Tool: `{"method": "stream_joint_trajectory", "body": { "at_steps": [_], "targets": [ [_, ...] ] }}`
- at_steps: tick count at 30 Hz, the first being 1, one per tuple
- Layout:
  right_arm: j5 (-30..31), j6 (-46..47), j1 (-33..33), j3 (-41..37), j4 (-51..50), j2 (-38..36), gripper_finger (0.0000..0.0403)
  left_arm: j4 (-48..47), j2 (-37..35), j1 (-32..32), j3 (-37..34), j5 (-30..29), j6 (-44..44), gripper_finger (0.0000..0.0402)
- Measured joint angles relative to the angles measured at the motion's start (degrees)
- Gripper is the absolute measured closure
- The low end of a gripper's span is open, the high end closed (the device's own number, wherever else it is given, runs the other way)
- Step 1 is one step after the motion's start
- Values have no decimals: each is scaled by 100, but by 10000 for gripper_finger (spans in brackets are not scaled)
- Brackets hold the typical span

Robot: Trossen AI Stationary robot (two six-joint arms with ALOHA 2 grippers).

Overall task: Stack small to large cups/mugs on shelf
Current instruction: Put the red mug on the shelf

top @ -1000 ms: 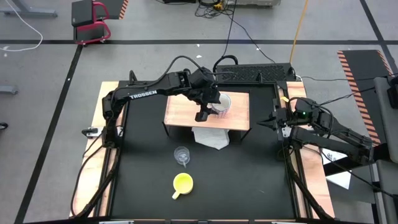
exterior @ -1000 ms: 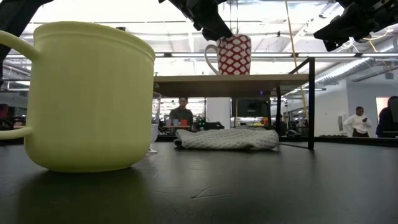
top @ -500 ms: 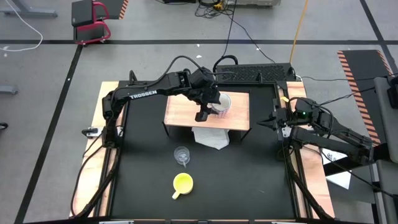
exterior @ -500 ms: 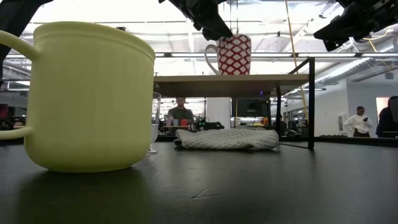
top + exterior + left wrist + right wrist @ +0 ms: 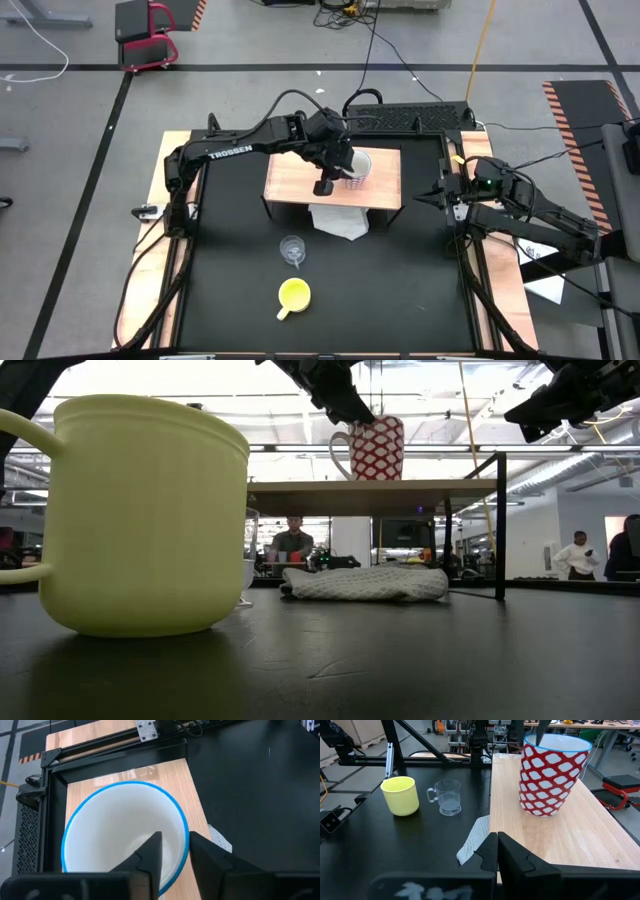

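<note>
A white mug with a red net pattern and blue rim (image 5: pixel 357 168) (image 5: pixel 367 448) (image 5: pixel 550 772) stands on the light-wood shelf (image 5: pixel 295 178) (image 5: pixel 400 485). My left gripper (image 5: pixel 175 845) (image 5: pixel 345 405) is above it, shut on its rim. The yellow mug (image 5: pixel 293 294) (image 5: pixel 140 520) (image 5: pixel 400 795) and the clear glass cup (image 5: pixel 291 248) (image 5: pixel 446 796) stand on the black table in front of the shelf. My right gripper (image 5: pixel 497 852) (image 5: pixel 445 195) waits shut at the table's right edge. My left gripper holds the white mug by its blue rim (image 5: pixel 186 832), one finger (image 5: pixel 152 852) inside and one (image 5: pixel 202 855) outside the wall. It comes from above, slanting down from the table's left. The mug's base (image 5: pixel 366 478) rests on the shelf, upright.
A white cloth (image 5: pixel 338 222) (image 5: pixel 365 582) lies on the table, partly under the shelf's near edge. The shelf's black legs (image 5: pixel 499 525) stand at its corners. People and desks show in the room behind.
</note>
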Motion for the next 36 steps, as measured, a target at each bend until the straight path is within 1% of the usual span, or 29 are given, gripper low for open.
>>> {"method": "stream_joint_trajectory", "body": {
  "at_steps": [3, 6, 7, 12, 15, 22, 30, 33, 36],
  "targets": [
    [0, 0, 0, 0, 1, 0, 403, 1, 0, -2, 0, 2, 34, 342],
    [0, 0, 0, 0, 0, 0, 403, 7, 0, 0, 0, -4, 30, 382],
    [0, 0, 0, 0, 0, 0, 403, 6, 0, 2, 0, -4, 30, 389],
    [0, 0, 0, 0, 0, 0, 403, 4, 0, -10, 0, -4, 49, 386],
    [0, 0, 0, 0, 1, 0, 403, 5, 0, -10, 0, -4, 52, 394],
    [0, 0, 0, 0, 1, 0, 403, -5, 0, -9, 2, -6, 75, 395],
    [2, 0, 0, 0, 0, 0, 403, 14, 0, -13, 2, -202, 98, 395],
    [0, 0, 2, 0, 0, 0, 403, -30, -52, -11, 2, -359, 74, 395],
    [0, 1, 0, 0, 0, 0, 403, -56, -129, -4, 7, -394, 76, 396]
  ]
}}
